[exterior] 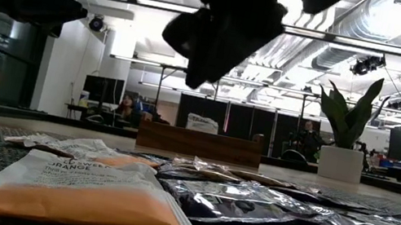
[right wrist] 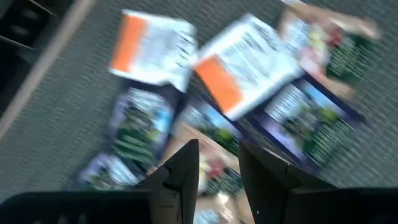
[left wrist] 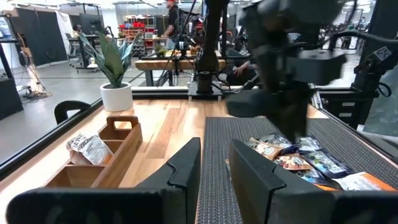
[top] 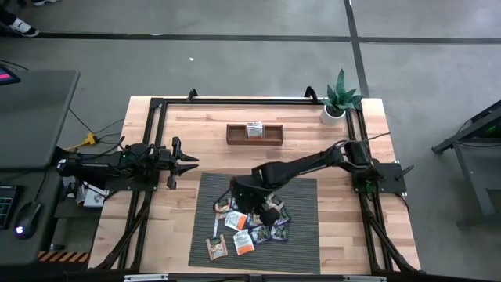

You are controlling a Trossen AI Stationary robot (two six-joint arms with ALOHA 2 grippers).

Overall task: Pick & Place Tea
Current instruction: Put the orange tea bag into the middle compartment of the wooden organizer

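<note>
- Dark right gripper (right wrist: 217,180) hangs just over the tea (top: 249,227) pile, jaws parted a narrow gap, nothing held or touched.
- Flat square sachets lie scattered at mixed angles on the grey mat (top: 305,243); no long axis.
- Wooden tray (top: 235,135) farther back holds one sachet.
- Left gripper (top: 188,163) waits at the mat's left edge, slightly parted, empty.

Bare wood (top: 344,227) right of mat (top: 301,243) (seemingly)

The tea sachets (top: 249,229) are heaped on the mat (top: 305,243); behind it, one sachet is held in the wooden tray (top: 235,134).
</note>
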